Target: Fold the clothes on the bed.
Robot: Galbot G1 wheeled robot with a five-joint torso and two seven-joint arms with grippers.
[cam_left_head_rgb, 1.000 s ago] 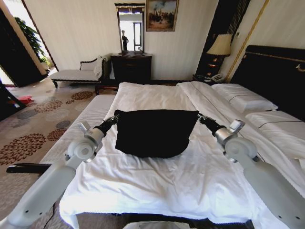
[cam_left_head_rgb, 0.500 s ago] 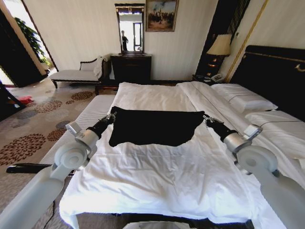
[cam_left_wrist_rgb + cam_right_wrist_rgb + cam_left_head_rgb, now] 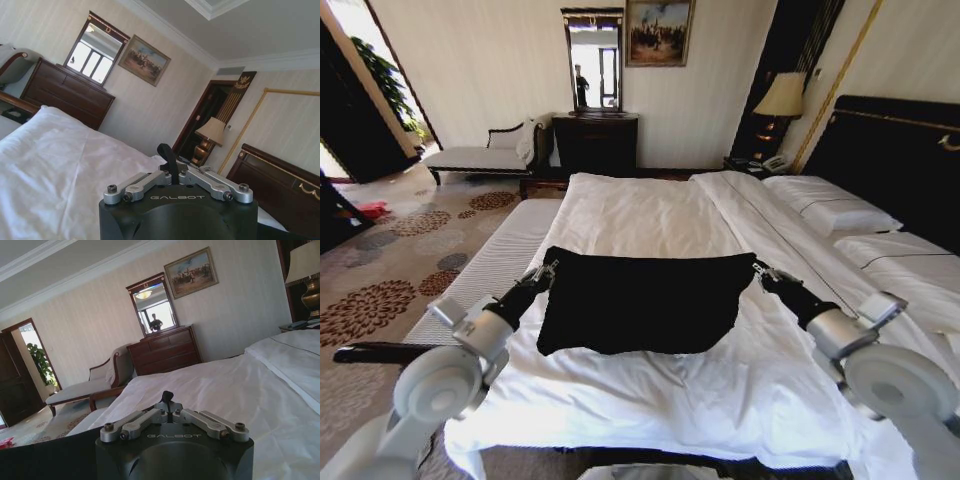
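Note:
The clothes, a black T-shirt (image 3: 645,302), hang stretched wide above the white duvet of the bed (image 3: 650,395), their lower edge sagging in a curve. My left gripper (image 3: 548,270) is shut on the shirt's upper left corner and my right gripper (image 3: 761,270) is shut on its upper right corner. A pinch of black fabric (image 3: 168,159) sticks up between the left fingers in the left wrist view. Another pinch of black fabric (image 3: 167,396) shows at the right fingers in the right wrist view, with more of the shirt (image 3: 45,460) stretching away sideways.
White pillows (image 3: 835,205) and a dark headboard (image 3: 900,160) lie to the right. A white bench (image 3: 485,275) runs along the bed's left side over patterned carpet (image 3: 380,290). A dark dresser (image 3: 595,140), a chaise (image 3: 480,155) and a lamp (image 3: 782,95) stand by the far wall.
Both grippers have pulled back toward me along the bed with the shirt held between them. The shirt is stretched wider and sits nearer than a second ago.

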